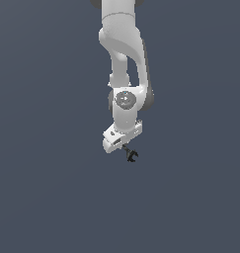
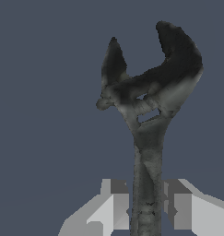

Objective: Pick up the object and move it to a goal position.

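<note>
The object is a tiny dark grey-black wrench [image 1: 131,154] with a forked jaw. It sticks out below my white gripper [image 1: 122,144] in the exterior view. In the wrist view the wrench [image 2: 148,138] fills the middle, its handle running down between my two grey fingers [image 2: 118,205], with the forked jaw pointing away from the camera. My gripper [image 2: 148,209] is shut on the wrench handle. The arm hangs down from the top of the exterior view. No goal marker shows in either view.
Only a plain dark blue-grey ground [image 1: 42,197] shows around and below the arm. No other objects or edges are in view.
</note>
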### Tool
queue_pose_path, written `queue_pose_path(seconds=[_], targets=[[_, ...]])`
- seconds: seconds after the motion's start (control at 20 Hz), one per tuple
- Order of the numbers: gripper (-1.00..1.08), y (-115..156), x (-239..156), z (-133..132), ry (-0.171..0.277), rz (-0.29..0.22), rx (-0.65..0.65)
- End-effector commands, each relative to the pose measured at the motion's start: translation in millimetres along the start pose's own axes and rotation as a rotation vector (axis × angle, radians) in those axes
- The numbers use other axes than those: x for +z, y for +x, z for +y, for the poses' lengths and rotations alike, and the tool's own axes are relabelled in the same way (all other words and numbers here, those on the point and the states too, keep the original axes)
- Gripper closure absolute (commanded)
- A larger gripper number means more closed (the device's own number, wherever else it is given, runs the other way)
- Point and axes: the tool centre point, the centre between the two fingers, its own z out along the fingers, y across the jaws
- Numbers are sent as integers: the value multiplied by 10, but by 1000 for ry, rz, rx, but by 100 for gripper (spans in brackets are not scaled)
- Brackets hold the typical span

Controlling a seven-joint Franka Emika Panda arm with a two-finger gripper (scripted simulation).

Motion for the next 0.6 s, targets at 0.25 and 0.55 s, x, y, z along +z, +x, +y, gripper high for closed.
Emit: queue_pose_path(seconds=[0.25, 0.55], targets=[[108, 381, -638, -199, 0, 1, 0], [108, 734, -1220, -375, 0, 0, 1]])
